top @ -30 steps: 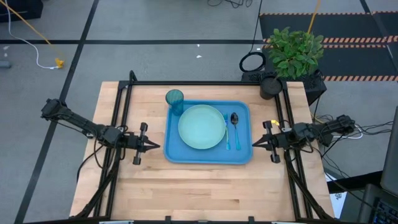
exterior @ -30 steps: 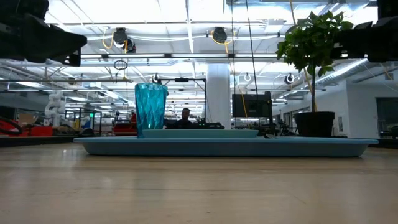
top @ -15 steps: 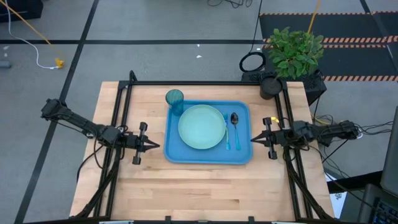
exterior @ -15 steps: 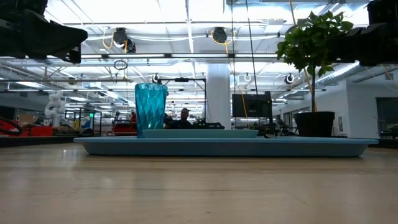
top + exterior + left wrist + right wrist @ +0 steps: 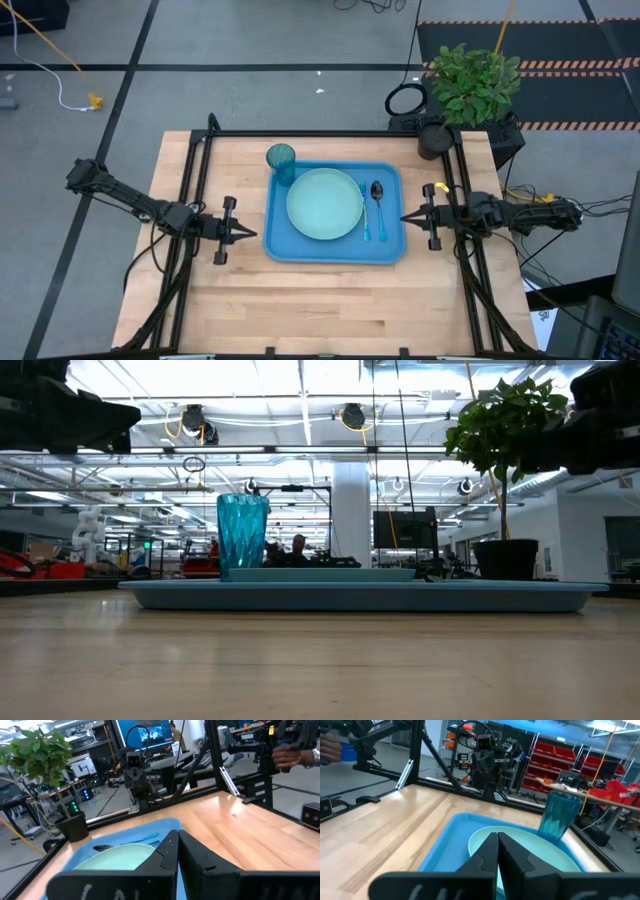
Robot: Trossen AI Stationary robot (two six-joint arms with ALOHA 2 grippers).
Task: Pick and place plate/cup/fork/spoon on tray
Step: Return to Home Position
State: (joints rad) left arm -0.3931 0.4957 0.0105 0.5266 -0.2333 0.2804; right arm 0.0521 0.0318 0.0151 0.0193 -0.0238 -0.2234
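Note:
The blue tray (image 5: 390, 245) lies in the middle of the table. The pale green plate (image 5: 324, 203) lies flat in it. The fork (image 5: 365, 215) and the spoon (image 5: 377, 200) lie side by side in the tray, right of the plate. The teal cup (image 5: 281, 161) stands upright at the tray's far left corner; it also shows in the low view (image 5: 243, 535). My left gripper (image 5: 256, 235) is shut and empty, above the table just left of the tray. My right gripper (image 5: 404, 219) is shut and empty, above the tray's right rim.
A potted plant (image 5: 472, 85) stands at the table's far right corner. A black frame (image 5: 205, 160) runs along the table's left, far and right sides. Bare wood (image 5: 330, 300) lies near of the tray. A person's hand (image 5: 290, 755) shows beyond the table in the left wrist view.
My right gripper has moved toward the table's far edge and slightly toward the tray, staying shut. The tableware has kept still.

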